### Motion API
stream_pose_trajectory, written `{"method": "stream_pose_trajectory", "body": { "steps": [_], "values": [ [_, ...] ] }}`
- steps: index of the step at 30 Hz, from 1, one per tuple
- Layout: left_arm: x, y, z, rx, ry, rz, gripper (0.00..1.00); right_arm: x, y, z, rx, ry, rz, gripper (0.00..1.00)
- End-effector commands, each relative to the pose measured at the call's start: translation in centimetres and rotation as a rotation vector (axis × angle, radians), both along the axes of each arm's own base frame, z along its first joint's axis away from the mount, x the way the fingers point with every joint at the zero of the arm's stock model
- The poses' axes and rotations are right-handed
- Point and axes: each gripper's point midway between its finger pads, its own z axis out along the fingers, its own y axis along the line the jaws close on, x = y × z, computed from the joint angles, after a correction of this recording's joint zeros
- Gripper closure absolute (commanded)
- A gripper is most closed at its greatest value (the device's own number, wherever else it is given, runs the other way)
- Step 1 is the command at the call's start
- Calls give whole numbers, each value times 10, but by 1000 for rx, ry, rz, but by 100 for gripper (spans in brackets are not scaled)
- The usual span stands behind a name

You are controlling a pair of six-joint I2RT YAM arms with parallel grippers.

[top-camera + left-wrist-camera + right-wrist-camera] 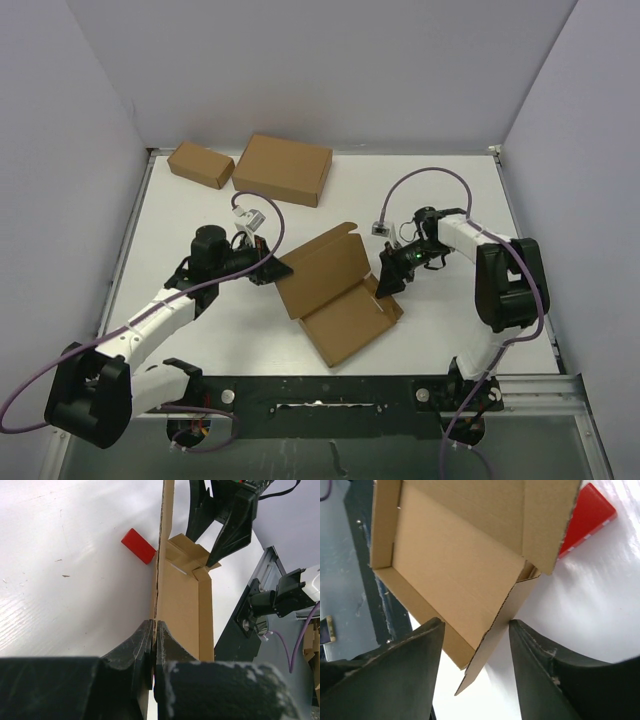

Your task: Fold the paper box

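The left fingers [140, 642] are clenched on the upright lid edge of the paper box [338, 292]. The right fingers [415, 660] stand released and parted, with the box's side flap between them above the worktop [200, 215].

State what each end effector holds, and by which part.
The left end effector pinches the paper box by the edge of its raised panel. The right end effector is open and holds nothing.
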Motion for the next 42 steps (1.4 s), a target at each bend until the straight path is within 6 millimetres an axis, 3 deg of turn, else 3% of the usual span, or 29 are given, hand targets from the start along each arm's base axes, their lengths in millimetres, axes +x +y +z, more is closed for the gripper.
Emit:
{"method": "stream_pose_trajectory", "body": {
  "steps": [1,8,18,30,38,42],
  "values": [
    [11,-5,22,-24,-82,-11,100,1,14,32,171,9,8,42],
    [10,-5,21,-23,-80,-12,100,6,13,37,253,83,-36,38],
    [10,-5,21,-21,-78,-12,100,10,16,32,282,157,-47,52],
    [10,-5,20,-18,-76,-9,100,13,21,24,317,271,-65,82],
    [11,-5,20,-17,-76,-9,100,11,19,11,242,256,-57,99],
    [11,-5,20,-17,-75,-10,100,5,16,5,163,184,-26,91]
  ]
}}
